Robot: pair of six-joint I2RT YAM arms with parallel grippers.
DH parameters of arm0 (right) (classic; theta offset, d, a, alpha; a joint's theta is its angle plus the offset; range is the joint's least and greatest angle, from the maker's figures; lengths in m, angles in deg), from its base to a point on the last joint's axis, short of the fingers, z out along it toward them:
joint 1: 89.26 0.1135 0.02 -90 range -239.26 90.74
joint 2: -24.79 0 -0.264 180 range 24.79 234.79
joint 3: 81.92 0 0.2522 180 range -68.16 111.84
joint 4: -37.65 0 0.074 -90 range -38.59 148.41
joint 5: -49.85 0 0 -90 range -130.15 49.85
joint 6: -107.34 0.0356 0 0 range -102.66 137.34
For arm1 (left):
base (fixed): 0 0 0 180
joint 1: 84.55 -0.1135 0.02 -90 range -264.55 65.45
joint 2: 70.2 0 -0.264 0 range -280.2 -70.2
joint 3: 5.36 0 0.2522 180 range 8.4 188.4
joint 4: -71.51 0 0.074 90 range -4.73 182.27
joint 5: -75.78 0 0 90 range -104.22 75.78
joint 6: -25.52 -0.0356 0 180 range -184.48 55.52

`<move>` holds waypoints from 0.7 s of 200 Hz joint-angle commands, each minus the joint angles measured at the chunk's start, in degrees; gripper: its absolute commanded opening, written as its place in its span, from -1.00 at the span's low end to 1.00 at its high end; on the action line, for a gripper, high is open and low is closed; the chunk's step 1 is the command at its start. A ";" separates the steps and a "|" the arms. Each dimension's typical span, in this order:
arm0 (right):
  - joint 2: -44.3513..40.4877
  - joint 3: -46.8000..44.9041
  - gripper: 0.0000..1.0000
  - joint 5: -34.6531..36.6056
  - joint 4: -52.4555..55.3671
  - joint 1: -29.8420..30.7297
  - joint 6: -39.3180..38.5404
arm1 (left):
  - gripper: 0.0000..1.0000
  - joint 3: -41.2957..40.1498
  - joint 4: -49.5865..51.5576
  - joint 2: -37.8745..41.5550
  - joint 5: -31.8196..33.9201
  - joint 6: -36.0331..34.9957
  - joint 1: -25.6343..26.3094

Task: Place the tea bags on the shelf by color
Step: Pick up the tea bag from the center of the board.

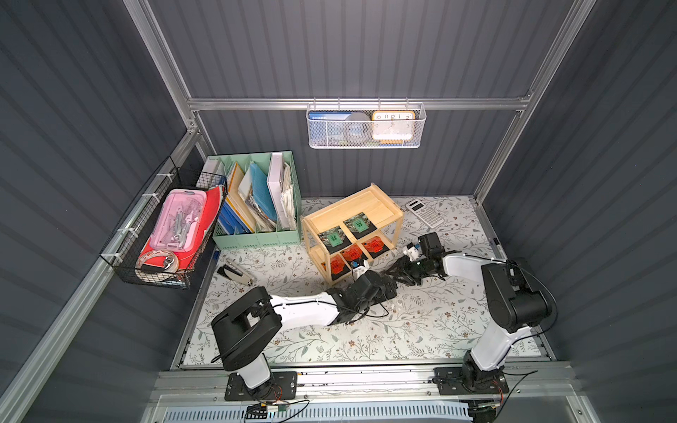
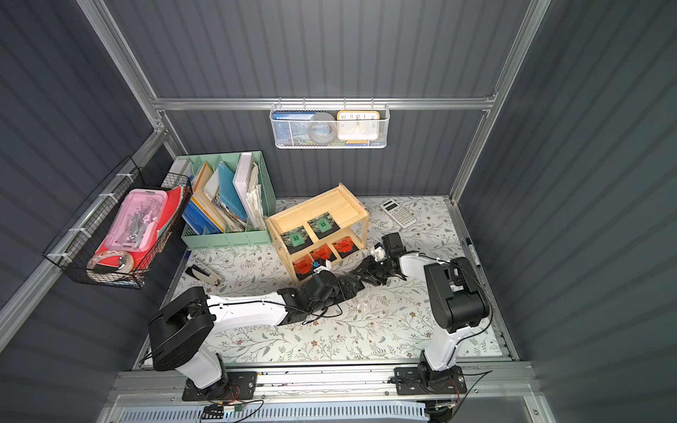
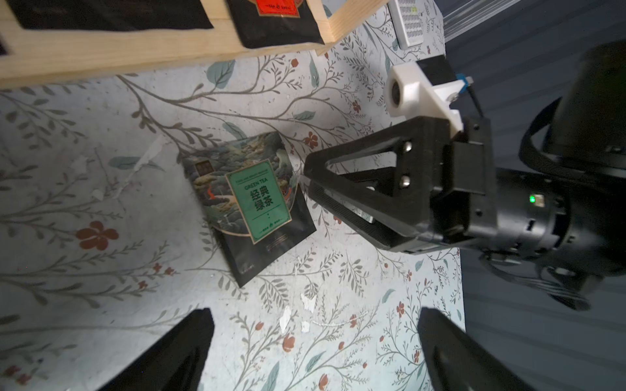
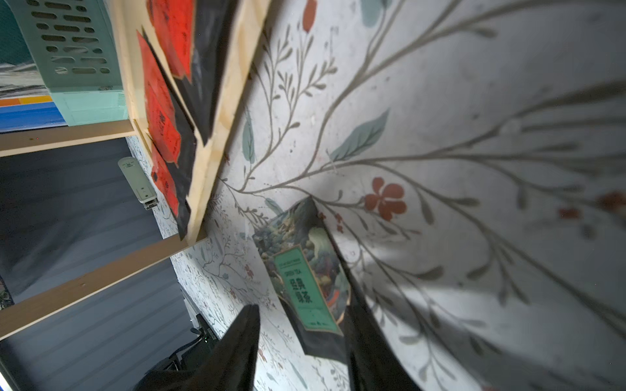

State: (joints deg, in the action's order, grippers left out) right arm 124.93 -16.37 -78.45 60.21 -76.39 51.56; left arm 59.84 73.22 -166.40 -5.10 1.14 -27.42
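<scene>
White-shelled arms (image 1: 304,311) carry black joints (image 1: 513,304), thin black cables (image 1: 368,316), silver screws (image 3: 407,146).

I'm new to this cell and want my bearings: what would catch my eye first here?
The light wooden shelf stands out mid-table, with two green tea bags on its top tier and three orange-red tea bags on the tier below. Near the shelf's foot a loose green tea bag lies on the floral mat, with the open right gripper at its edge.
</scene>
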 commanded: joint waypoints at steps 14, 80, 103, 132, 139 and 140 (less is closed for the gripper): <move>-3.71 -2.06 -0.09 3.49 1.81 -0.16 1.68 | 0.99 2.05 -1.98 -2.68 -0.61 -1.95 0.27; -10.06 -8.41 -0.09 5.42 1.76 -0.64 4.23 | 1.00 3.78 -4.54 -7.02 -1.43 -2.25 -1.52; -11.34 -9.98 -0.09 5.36 1.45 -0.82 5.00 | 1.00 4.77 -5.03 -8.62 -1.91 -2.61 -2.51; -11.86 -11.30 -0.09 4.95 0.08 -1.00 6.34 | 1.00 6.22 -5.26 -10.40 -2.60 -3.30 -3.66; -11.85 -11.52 -0.09 4.83 -0.17 -1.00 6.60 | 1.00 6.61 -5.20 -10.80 -2.79 -3.47 -3.88; -11.87 -11.53 -0.09 4.82 -0.22 -1.00 6.67 | 1.00 6.67 -5.18 -10.91 -2.79 -3.52 -3.91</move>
State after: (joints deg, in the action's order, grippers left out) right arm 113.54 -26.75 -73.56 60.95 -77.16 56.58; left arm 64.58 68.80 -175.93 -6.93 -0.30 -30.48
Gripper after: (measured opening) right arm 0.456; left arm 0.997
